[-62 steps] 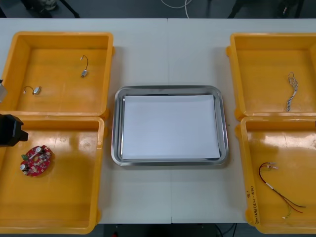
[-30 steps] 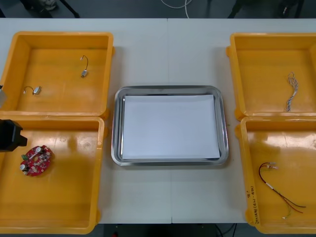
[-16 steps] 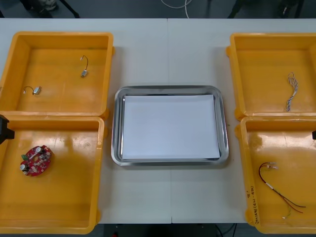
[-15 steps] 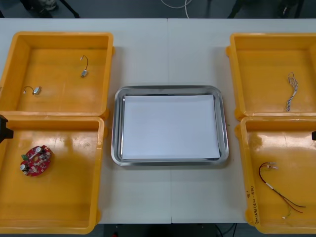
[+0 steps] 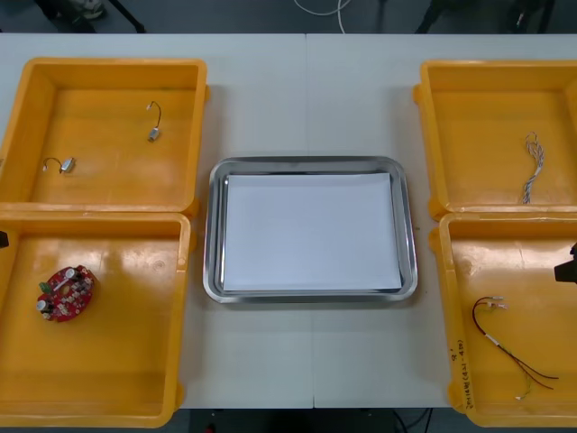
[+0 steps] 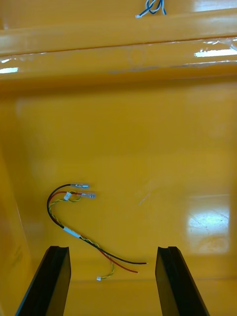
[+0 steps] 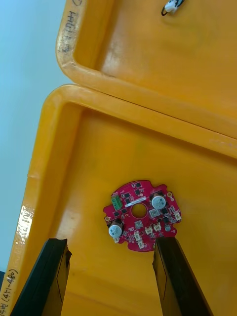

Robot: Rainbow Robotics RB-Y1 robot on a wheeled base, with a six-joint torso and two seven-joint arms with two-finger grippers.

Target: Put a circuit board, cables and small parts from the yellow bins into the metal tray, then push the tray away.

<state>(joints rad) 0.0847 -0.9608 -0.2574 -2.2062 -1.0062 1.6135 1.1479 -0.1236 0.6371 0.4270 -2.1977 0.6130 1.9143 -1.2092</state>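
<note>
Board (image 7: 140, 215): lies flat on the floor of the near left bin (image 5: 126, 352), close to its outer wall and just ahead of the left gripper (image 7: 111, 245).
Board handling: probably light and stiff, but fragile on top, where small components stand up. The bare rim looks like the safest place to pinch, edge to edge and away from the two round cans.
Left gripper jaws: spread wide and empty, one finger on each side of the board's near edge.
Red cable (image 6: 81, 222): lies loose in the near right bin (image 5: 518, 271), ahead of the right gripper (image 6: 112, 254) and nearer to one finger than the other.
Cable handling: thin, limp and light, so the ends will likely droop and trail. The white-sleeved middle, where the strands run together, seems the best hold.
Right gripper jaws: spread wide, holding nothing.
Twisted cable (image 5: 534, 167): in the far right bin (image 5: 487, 99); soft, and likely to snag.
Parts (image 5: 155, 120): two in the far left bin (image 5: 108, 81), well apart, each with a wire tail. They are tiny and probably slip easily.
Tray (image 5: 309, 164): sits between the bins, white inside, with nothing in it yet. It should slide easily when pushed at its near rim.
</note>
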